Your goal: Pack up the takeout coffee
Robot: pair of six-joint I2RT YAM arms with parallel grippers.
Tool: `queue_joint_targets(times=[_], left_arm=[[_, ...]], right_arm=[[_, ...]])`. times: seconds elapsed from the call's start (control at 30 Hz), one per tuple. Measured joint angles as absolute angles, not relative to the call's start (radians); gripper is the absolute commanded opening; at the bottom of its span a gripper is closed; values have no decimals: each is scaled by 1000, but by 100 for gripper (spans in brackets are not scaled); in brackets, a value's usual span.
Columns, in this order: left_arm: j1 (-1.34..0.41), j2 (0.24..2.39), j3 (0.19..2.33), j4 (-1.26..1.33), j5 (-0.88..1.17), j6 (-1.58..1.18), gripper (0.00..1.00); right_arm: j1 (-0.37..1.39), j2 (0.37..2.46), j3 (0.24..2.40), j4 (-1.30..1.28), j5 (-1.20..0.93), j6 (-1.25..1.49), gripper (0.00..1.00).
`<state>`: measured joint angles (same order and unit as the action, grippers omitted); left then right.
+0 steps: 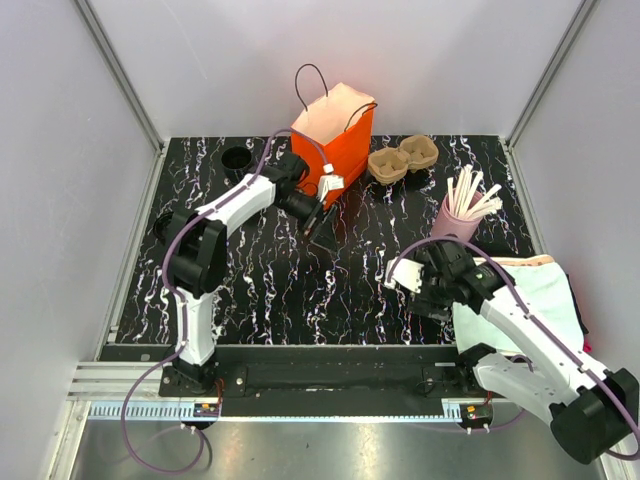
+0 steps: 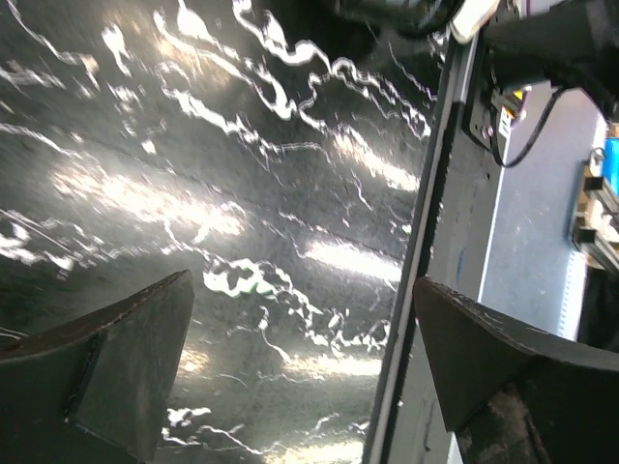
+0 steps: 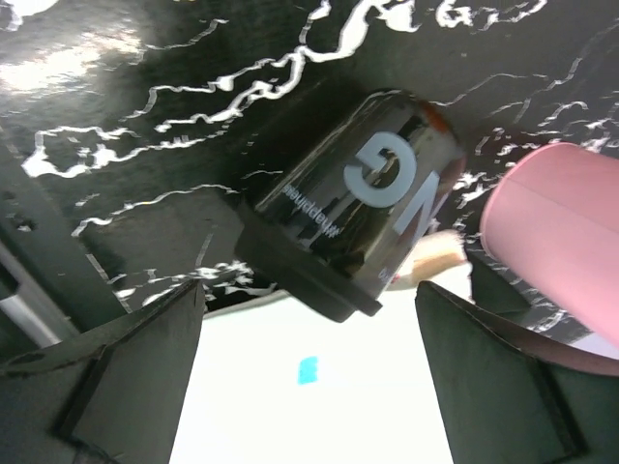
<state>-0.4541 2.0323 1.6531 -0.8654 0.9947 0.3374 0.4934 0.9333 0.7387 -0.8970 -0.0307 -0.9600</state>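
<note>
The takeout coffee (image 3: 353,208), a small black cup with a black lid and white lettering, sits just ahead of my right gripper (image 3: 309,387). The jaws stand wide open on either side of its lid, not touching it. The lid end overlaps a white cloth (image 3: 309,387). In the top view the cup is hidden under my right gripper (image 1: 432,295). The orange paper bag (image 1: 338,140) stands open at the back centre. My left gripper (image 1: 312,225) is open and empty just in front of the bag; its wrist view (image 2: 300,367) shows mostly bare table.
A pink cup with white sticks (image 1: 458,215) stands right behind the right gripper and shows at the right wrist view's edge (image 3: 561,232). A brown pulp tray (image 1: 402,160) lies right of the bag. A black round object (image 1: 237,158) sits back left. The white cloth (image 1: 525,300) lies at right.
</note>
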Motion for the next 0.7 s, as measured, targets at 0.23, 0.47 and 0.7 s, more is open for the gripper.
queue_joint_targets(times=[0.23,0.47,0.7], left_arm=[[-454,2032,1589,-875,996,360,99],[-450,2032,1568,-887,1000,386,99],[-402,2032,1568,-923,1014,414,99]], right_arm=[[469,1000,791,-885,1,-1018,81],[366,1094,927,-927,-29,-1090,70],[361,1106,931,-1004,-78,-1140,66]])
